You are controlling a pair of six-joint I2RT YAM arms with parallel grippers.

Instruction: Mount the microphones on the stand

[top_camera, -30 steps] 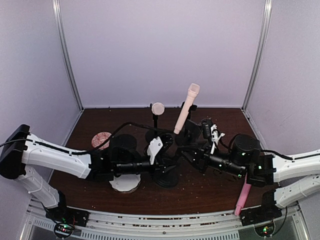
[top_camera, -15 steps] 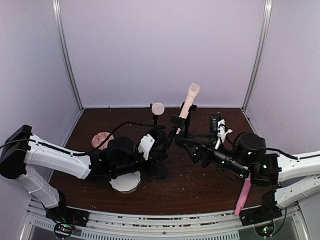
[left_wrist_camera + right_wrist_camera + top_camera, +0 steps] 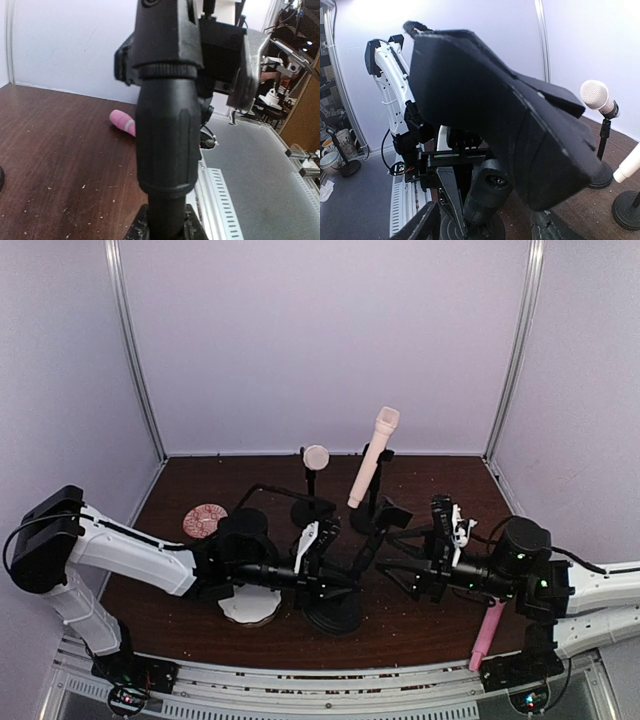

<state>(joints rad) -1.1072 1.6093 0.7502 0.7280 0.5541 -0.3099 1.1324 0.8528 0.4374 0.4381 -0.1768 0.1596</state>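
**Left end effector (image 3: pixel 325 570) clamped on the black stand (image 3: pixel 337 612)**

The left end effector is closed on the stand's post, low down, just above its round matte base. The left wrist view shows a ribbed, rubbery-looking sleeve on the post with a hard plastic clip head above it. The right end effector (image 3: pixel 392 558) faces it from the right, fingers spread and nothing seen between them. A black wedge-shaped part fills the right wrist view, too close to tell what it belongs to.

Nearest the front edge, the pink mic (image 3: pixel 483 640) lies flat on the dark wood-grain counter (image 3: pixel 455 485) beside the right arm's base. It is a slim, smooth plastic stick, and its upper end is hidden under the arm. A flat white disc (image 3: pixel 250 608) lies beneath the left arm. A speckled pink disc (image 3: pixel 205 518) lies farther back on the left. Pale crumbs dot the counter.

At the back, the cream mic (image 3: pixel 372 455) sits tilted in the far stand (image 3: pixel 362 523), its wider, blocky head uppermost. Just left of it, the round-headed mic (image 3: pixel 315 455), mesh-textured on top, sits on the small stand (image 3: pixel 310 508).

Half a second ago the held stand's base stood farther back and more to the left. Its top then reached up beside the cream mic and has since come away from it. The right arm has drawn back to the right. All three mics lie where they were.
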